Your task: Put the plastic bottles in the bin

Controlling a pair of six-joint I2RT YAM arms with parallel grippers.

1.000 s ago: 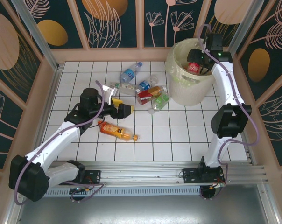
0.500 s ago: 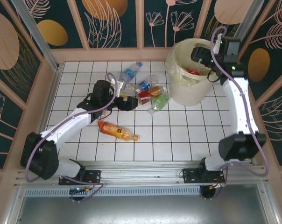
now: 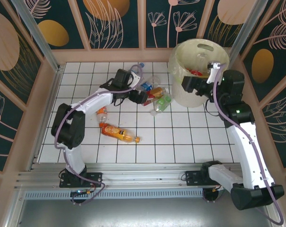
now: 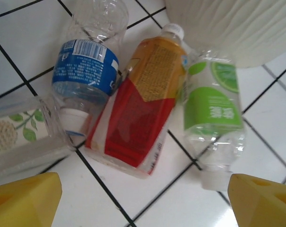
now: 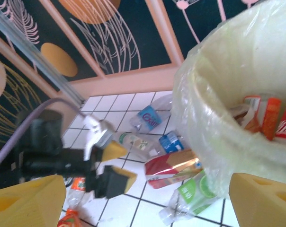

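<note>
Beside the bin (image 4: 237,28) lie bottles (image 4: 133,113) labelled blue, red, green.

No legible text (labels (image 4: 211,101) blurred)

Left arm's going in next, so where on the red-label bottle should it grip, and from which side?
Probably from straight above, across the lower body of the red-label bottle. It lies flat, and the blue-label bottle lies against its lower half and the green-label bottle against its upper half on the other side; lower down a little floor shows beside it.
</note>
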